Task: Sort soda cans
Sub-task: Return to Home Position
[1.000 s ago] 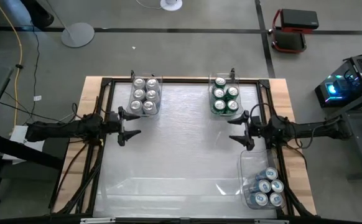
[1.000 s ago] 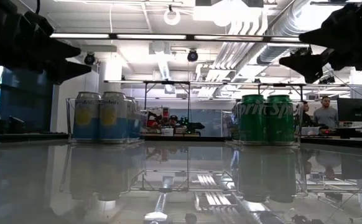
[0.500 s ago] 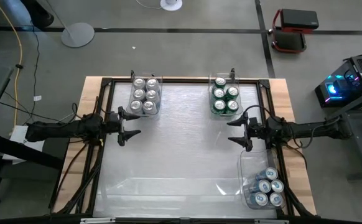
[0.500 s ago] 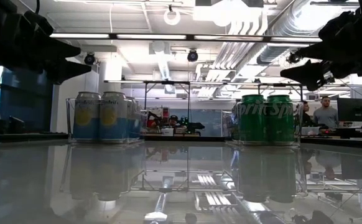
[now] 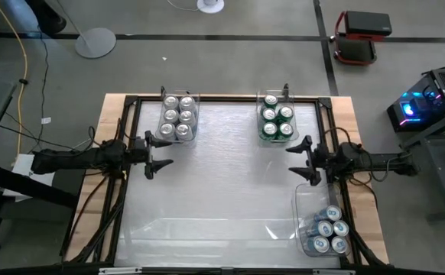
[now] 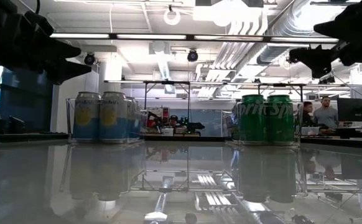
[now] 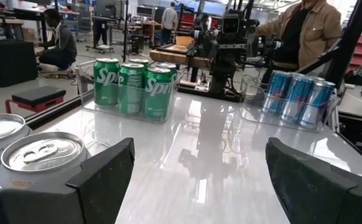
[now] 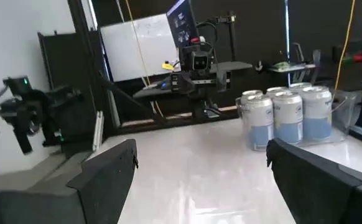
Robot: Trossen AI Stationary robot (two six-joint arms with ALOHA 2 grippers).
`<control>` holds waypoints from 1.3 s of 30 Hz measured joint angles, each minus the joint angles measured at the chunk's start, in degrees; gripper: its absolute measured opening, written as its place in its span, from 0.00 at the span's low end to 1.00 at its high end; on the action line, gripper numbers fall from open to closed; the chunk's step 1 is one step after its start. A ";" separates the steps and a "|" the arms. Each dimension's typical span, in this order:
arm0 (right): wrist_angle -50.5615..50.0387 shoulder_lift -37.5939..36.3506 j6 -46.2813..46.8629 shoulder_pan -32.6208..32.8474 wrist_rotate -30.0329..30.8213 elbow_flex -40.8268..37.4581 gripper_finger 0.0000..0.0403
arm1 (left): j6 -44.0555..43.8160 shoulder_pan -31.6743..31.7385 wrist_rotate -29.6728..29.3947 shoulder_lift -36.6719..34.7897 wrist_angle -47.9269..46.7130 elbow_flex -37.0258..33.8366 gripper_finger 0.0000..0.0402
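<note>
Standing upright, soda cans (image 5: 177,116) occupy 3 bins (image 5: 308,200); left gripper (image 5: 167,152) and right gripper (image 5: 293,162) gape.

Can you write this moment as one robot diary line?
cans sorted in three bins | left arm: jaws open, empty | right arm: jaws open, empty
</note>
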 joint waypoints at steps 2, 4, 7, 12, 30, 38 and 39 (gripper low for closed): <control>-0.59 0.01 -2.78 0.03 0.02 0.00 0.87 | 0.00 0.00 -0.01 -0.05 -0.02 0.00 0.85; -2.08 0.01 -6.07 0.34 0.04 0.00 0.87 | -0.01 0.00 -0.20 0.20 0.04 0.00 0.85; -2.80 0.01 -8.19 0.85 0.12 0.00 0.87 | -0.01 0.00 -0.08 0.32 0.01 0.00 0.85; -4.28 0.01 -5.43 1.61 1.02 0.00 0.87 | 0.00 0.00 -0.10 0.58 0.01 0.00 0.85; -4.26 0.25 -7.16 1.79 1.02 0.00 0.87 | -0.02 0.00 -0.08 0.58 0.00 0.00 0.85; -4.25 0.34 -7.18 1.79 1.02 0.00 0.87 | 0.00 0.00 -0.08 0.58 0.00 0.00 0.85; -4.25 0.34 -7.18 1.79 1.02 0.00 0.87 | -0.02 0.00 -0.08 0.58 0.00 0.00 0.85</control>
